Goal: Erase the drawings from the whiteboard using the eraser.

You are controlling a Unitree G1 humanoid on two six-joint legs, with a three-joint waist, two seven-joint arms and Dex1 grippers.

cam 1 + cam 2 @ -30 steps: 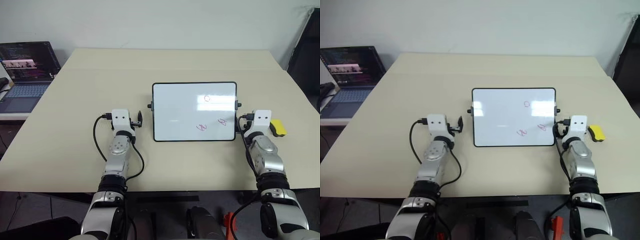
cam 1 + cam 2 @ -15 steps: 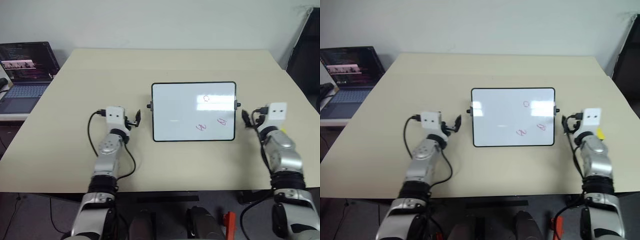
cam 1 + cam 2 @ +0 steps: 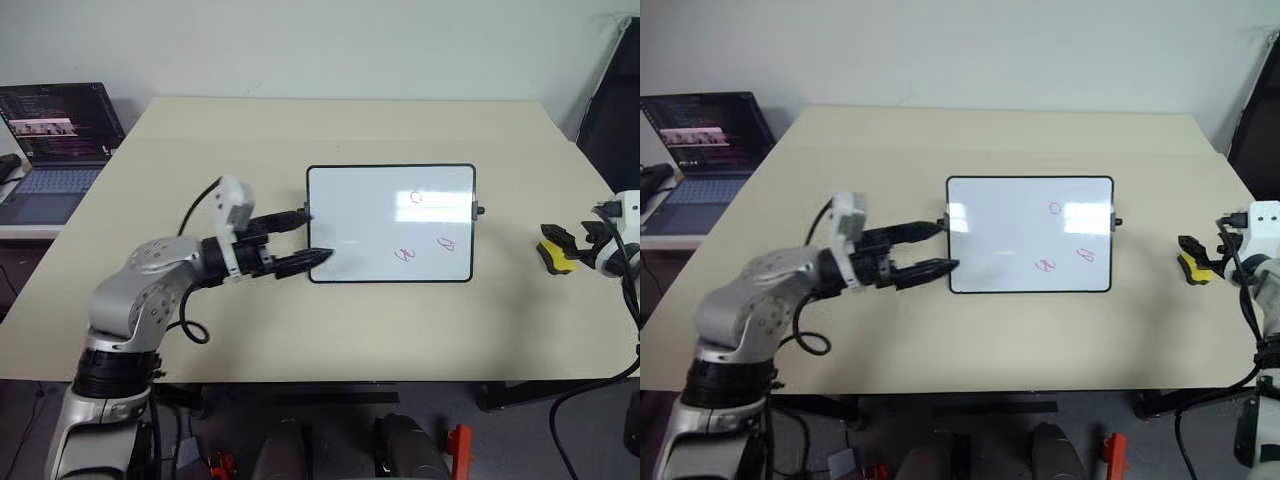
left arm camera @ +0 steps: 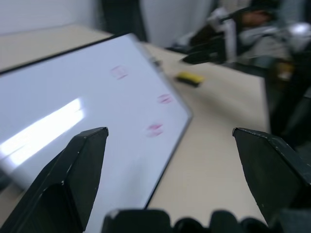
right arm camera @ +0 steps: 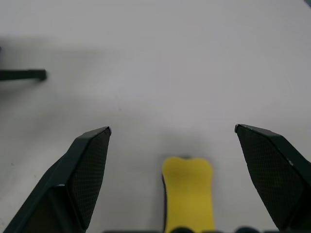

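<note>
Right wrist view: the right gripper [image 5: 172, 130] hangs spread above the eraser [image 5: 187, 191], which lies on the table [image 3: 200, 140] off the whiteboard's [image 3: 370, 215] right side, likely lined up for pickup. The left gripper [image 3: 307, 240], also spread, reaches level at the whiteboard's left edge, probably to steady it. The drawings [image 3: 405, 254] remain unerased (a laptop [image 3: 55, 135] sits far left). Nothing blocks the eraser.

**Surfaces and finishes**

The whiteboard [image 3: 390, 222] is glossy white, mirroring light, inside a thin black frame. The tabletop [image 3: 330, 130] is smooth, matt beige. The eraser [image 5: 187, 191] looks matt yellow. Both grippers' fingers [image 5: 87, 167] look like matt, finely textured black plastic.
</note>
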